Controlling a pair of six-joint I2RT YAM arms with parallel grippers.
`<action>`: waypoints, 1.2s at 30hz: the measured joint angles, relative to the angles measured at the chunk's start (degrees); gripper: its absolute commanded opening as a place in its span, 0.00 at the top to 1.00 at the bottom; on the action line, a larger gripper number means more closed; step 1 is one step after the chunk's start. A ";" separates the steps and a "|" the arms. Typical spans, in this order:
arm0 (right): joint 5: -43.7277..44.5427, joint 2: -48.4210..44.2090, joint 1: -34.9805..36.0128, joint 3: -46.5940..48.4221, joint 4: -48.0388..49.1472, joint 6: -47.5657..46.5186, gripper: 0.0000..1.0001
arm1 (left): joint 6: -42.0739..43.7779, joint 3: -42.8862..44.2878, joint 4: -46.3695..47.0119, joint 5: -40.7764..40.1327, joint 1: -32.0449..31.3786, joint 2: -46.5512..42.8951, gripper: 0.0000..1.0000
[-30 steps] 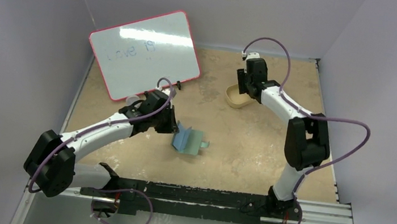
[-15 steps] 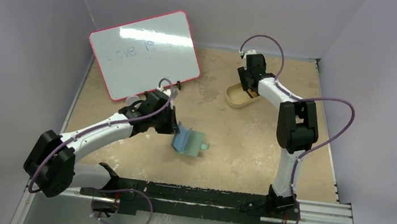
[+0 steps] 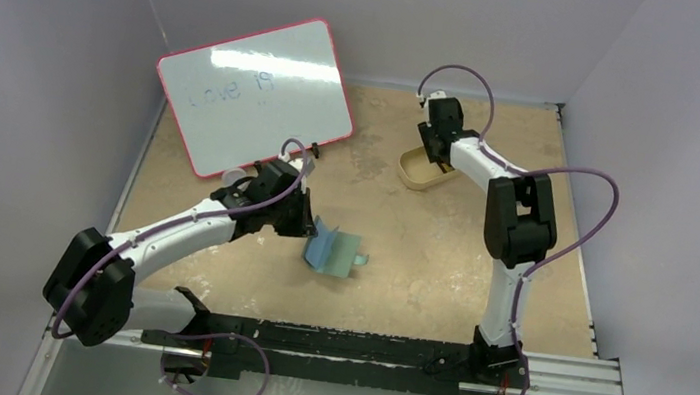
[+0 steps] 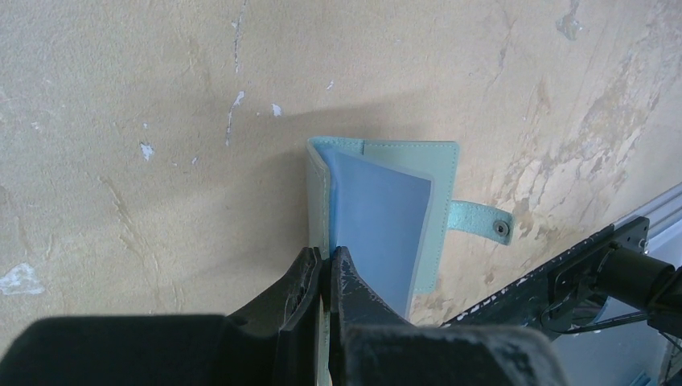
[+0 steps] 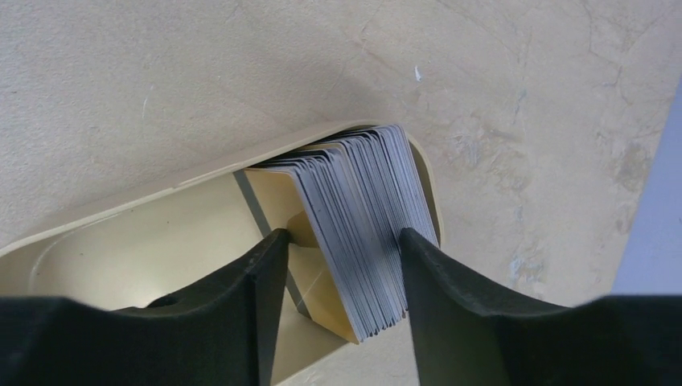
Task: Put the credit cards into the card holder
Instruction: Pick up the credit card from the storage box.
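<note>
In the tray (image 5: 121, 241), the right tool (image 5: 339, 237) sits open around the cards (image 5: 362, 185) (next: pinch just one); the left tool (image 4: 326, 257) clamps the card holder (image 4: 378, 201).

One card holder (image 3: 334, 250) lay near the middle of the top view. One tan tray (image 3: 405, 174) sat toward the upper right, with a single fanned stack of credit cards (image 5: 366, 217) in it, packed too tightly to count. One whiteboard (image 3: 253, 95) stood at upper left.
</note>
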 measured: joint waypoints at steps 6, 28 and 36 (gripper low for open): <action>2.43 0.00 0.17 0.39 -0.17 -0.17 0.58 | 0.57 0.00 0.00 0.02 0.09 0.55 1.00; 1.36 -2.34 0.20 1.27 -3.67 1.16 0.91 | 0.52 0.00 0.07 0.20 0.09 0.59 1.00; 0.39 -4.31 0.15 2.34 -7.45 2.60 1.00 | 0.31 0.00 0.20 0.24 0.09 0.59 1.00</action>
